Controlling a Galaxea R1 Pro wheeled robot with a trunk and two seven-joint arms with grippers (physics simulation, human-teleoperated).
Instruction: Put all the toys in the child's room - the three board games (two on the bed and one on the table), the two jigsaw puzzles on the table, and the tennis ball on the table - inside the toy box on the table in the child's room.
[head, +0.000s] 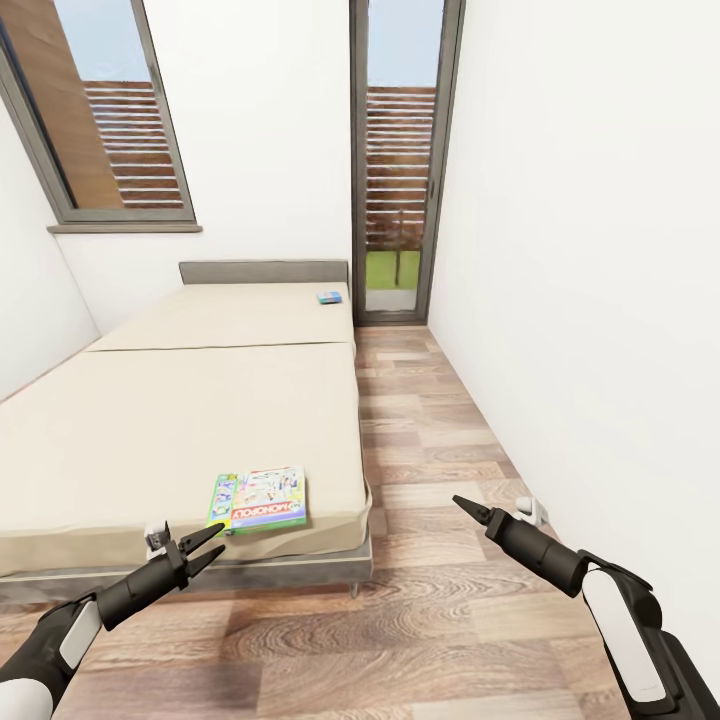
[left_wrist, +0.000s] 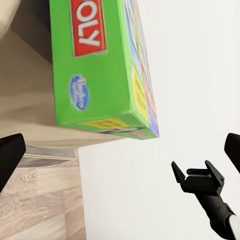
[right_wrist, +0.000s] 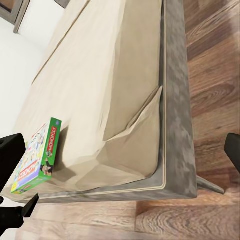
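You are facing the low wide bed with the plain beige two-section mattress (head: 180, 420), which fills the left half of the head frame, its grey headboard against the far white wall. The flat green-edged board game box with the red banner (head: 257, 500) lies at the near right corner of the mattress, lower centre of the frame, close to the foot edge. The small blue game box (head: 330, 297) sits far up the mattress, near the headboard, just left of the tall glass door.

Your left gripper (head: 203, 550) hangs at lower left, just in front of the bed's foot and just short of the green-edged box, jaws spread apart and holding nothing. In the left wrist view the green box (left_wrist: 102, 70) looms close at the top of the frame. Your right gripper (head: 472, 510) is at lower right over the wood-plank floor (head: 430, 440), well clear of the bed, jaws released and empty.
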